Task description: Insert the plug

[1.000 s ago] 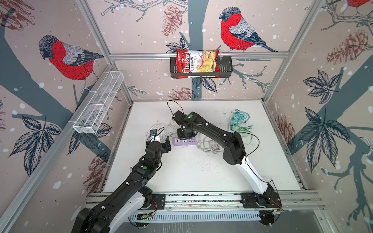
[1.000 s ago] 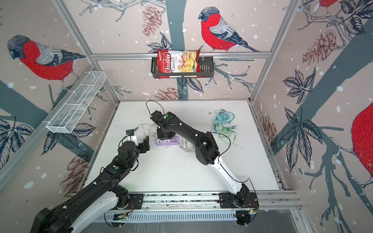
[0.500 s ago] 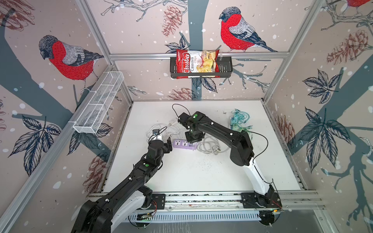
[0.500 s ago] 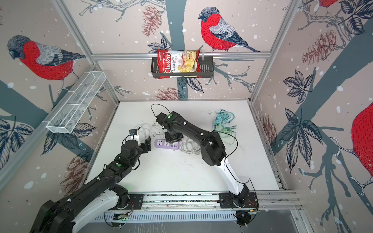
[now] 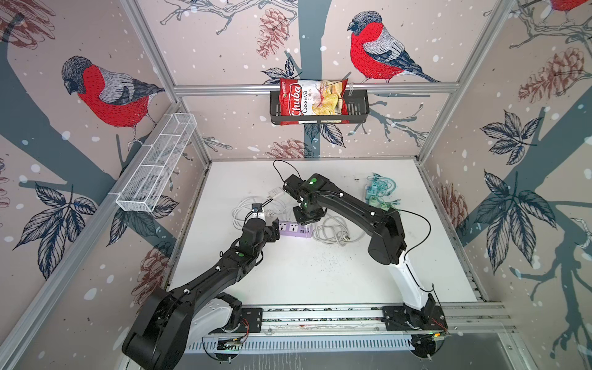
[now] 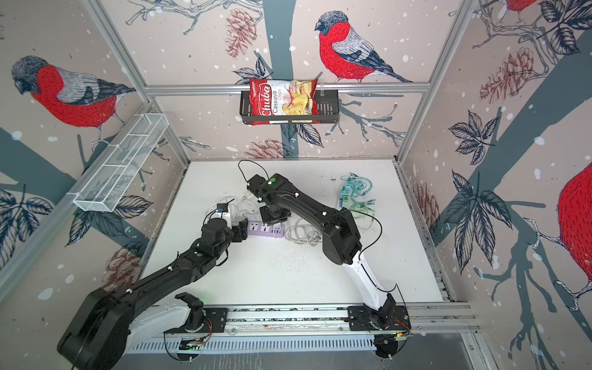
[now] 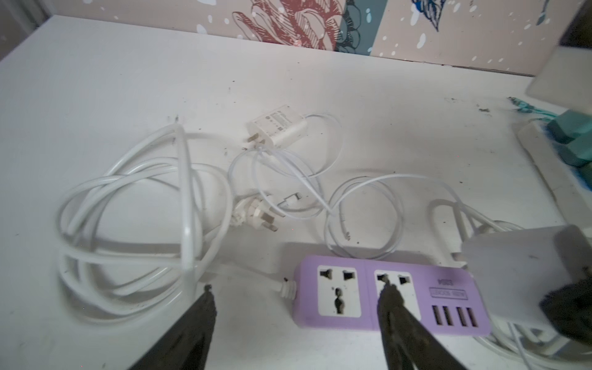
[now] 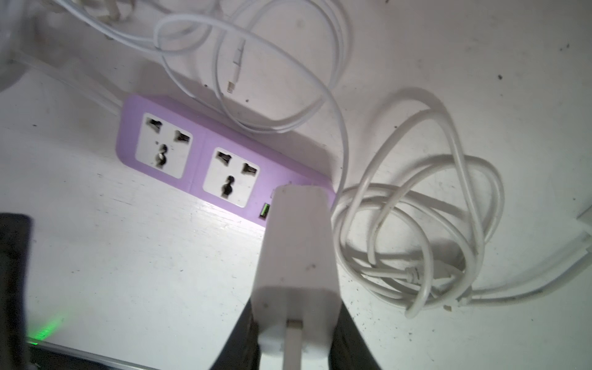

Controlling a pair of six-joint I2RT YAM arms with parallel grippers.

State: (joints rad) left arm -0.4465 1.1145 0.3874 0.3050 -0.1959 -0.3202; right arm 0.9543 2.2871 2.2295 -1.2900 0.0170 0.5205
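Power strip (image 5: 294,229) lies between my arms in both top views. Left wrist: left gripper (image 7: 298,286) spread around its cord end, to brace it, I reckon. Right wrist: right gripper (image 8: 296,336) clamps the charger plug (image 8: 301,250) near the USB end, uninserted.

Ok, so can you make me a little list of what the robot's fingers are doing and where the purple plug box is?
right fingers: shut on the white charger
white charger: near the USB end of the purple power strip, not in a socket
purple power strip: flat on the white table, both sockets empty
left fingers: open, one on each side of the strip's cable end
loose cables: white, coiled beside the strip
back wall: chip bag in a black basket
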